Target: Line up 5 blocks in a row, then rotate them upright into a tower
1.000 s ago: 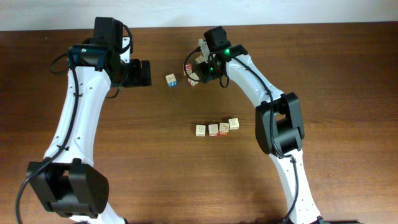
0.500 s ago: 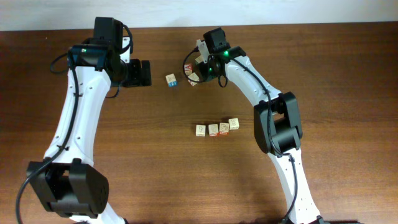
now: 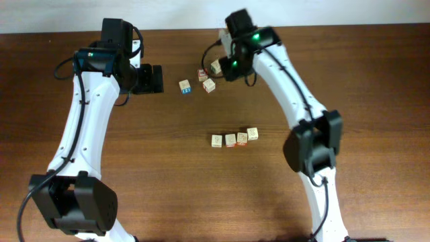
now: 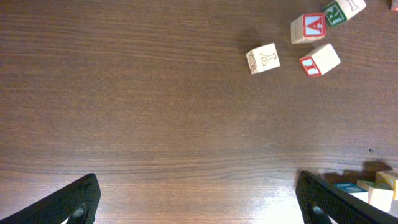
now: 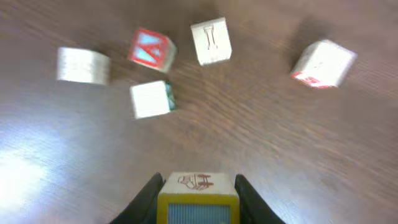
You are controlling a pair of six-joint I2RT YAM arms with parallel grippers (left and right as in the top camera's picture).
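Overhead, the right gripper [image 3: 220, 64] hangs over the far middle of the table, its jaws clamped on the held block [image 3: 216, 67]. From the right wrist camera, that cube fills the gap between the fingers [image 5: 144, 206]. It sits squarely, with a face of reddish print turned up to the lens. The tabletop [image 5: 261, 137] beneath is blurred and looks well below, so I judge the cube lifted clear.

A cube has no long axis, so what matters is which face goes down when it is set back, and where. Neighbours crowd one side of the jaws:
- The red-faced cube [image 3: 202, 73] is just beside at 8 o'clock.
- A pale cube [image 3: 209, 85] is near at 7 to 8 o'clock.
- The blue-printed cube [image 3: 184, 86] lies farther out toward 8 o'clock.

The set-down probably needs to keep off that side. The row of four blocks [image 3: 234, 138] lies well apart at 6 o'clock, mid-table. The left gripper [image 3: 153, 78] sits well apart at 9 o'clock, jaws spread wide on nothing, so the right arm is the nearer one for this turn.
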